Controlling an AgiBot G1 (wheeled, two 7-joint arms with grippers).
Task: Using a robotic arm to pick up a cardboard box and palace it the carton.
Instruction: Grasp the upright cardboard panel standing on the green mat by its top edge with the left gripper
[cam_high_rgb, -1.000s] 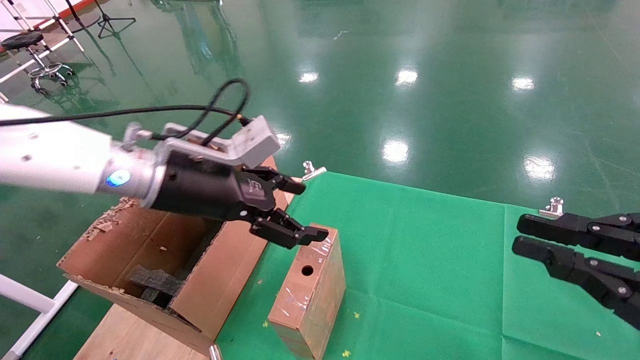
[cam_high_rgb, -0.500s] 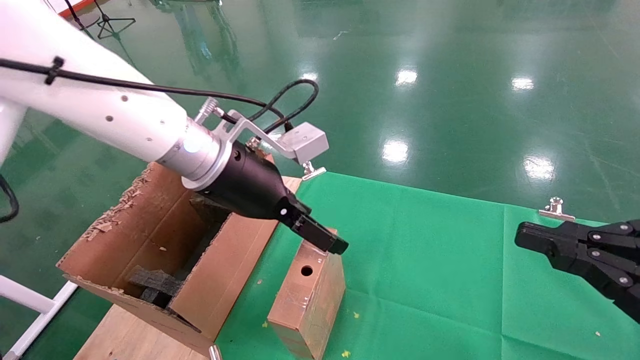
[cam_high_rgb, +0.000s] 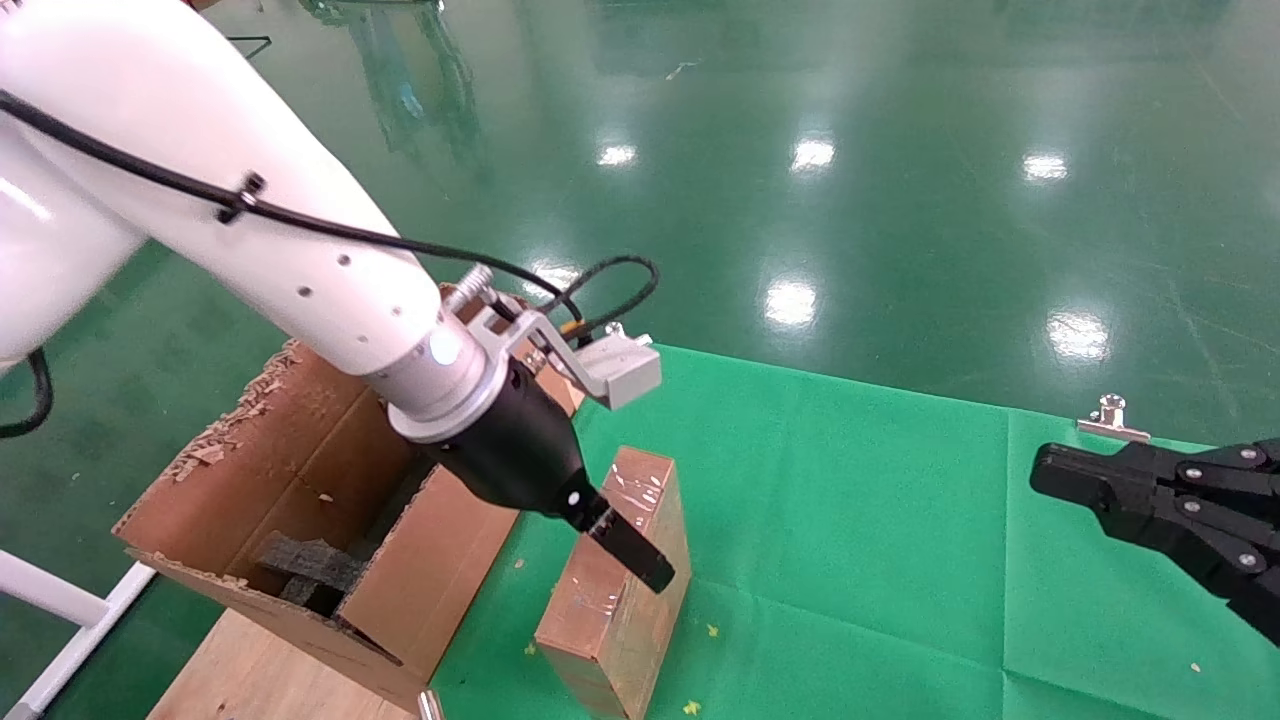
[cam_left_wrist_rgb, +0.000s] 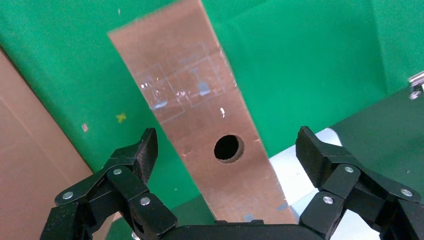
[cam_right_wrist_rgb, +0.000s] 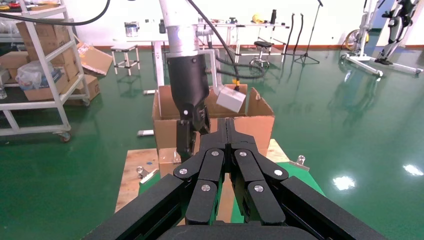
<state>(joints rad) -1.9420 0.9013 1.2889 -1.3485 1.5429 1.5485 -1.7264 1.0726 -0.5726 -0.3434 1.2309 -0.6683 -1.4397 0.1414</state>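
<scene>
your left gripper has dropped over the cardboard box, fingers spread astride its holed face; box stands on green cloth beside the carton; right gripper parked, fingers pressed together.

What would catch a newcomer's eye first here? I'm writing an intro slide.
The white left arm's tool hangs open over the cardboard box, which stands on edge on the green cloth, its round hole facing up. Just to its left sits the carton, flaps torn. The right tool is shut, parked at the right.
</scene>
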